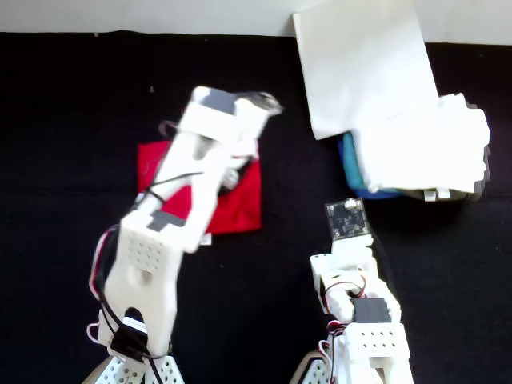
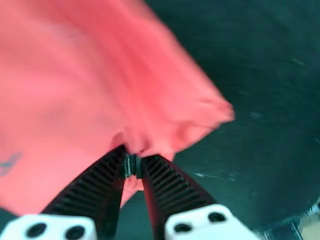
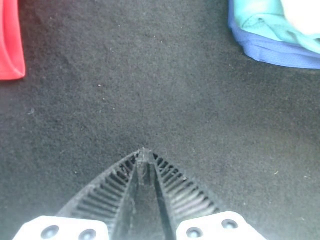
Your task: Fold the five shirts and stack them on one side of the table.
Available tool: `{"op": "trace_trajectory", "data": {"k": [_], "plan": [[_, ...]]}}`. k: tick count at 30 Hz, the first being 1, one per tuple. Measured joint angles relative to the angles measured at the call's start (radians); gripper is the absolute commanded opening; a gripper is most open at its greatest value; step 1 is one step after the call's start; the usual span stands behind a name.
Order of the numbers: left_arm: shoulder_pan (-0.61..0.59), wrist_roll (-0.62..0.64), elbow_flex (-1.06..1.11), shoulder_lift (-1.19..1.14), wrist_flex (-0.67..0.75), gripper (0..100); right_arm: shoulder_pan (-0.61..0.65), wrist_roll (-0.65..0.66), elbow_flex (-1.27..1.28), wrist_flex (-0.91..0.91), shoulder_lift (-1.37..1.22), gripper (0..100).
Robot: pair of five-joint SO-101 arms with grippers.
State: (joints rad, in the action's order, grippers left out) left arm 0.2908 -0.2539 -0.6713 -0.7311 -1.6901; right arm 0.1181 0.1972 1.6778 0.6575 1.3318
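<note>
A red shirt lies partly folded on the black table, left of centre. My left arm stretches over it. In the left wrist view my left gripper is shut on a bunched fold of the red shirt, near its edge. A stack of folded shirts sits at the right: a white one on top, a teal one and a blue one under it. My right gripper is shut on nothing, low over bare table between the red shirt and the blue shirt.
A large white sheet lies at the back right, overlapping the stack and the table's far edge. My right arm is drawn back near the front edge. Bare black cloth spans the far left and the front middle.
</note>
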Motion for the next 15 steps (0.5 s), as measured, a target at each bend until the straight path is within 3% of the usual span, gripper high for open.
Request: {"op": "trace_trajectory", "data": {"k": [6,15], "plan": [[0.094,0.006,-0.068,0.035,-0.049,1,0.000,0.000,0.000,0.000,0.000,0.8],[0.000,0.006,-0.094,0.150,-0.020,1,0.000,0.000,0.000,0.000,0.000,0.8]]}}
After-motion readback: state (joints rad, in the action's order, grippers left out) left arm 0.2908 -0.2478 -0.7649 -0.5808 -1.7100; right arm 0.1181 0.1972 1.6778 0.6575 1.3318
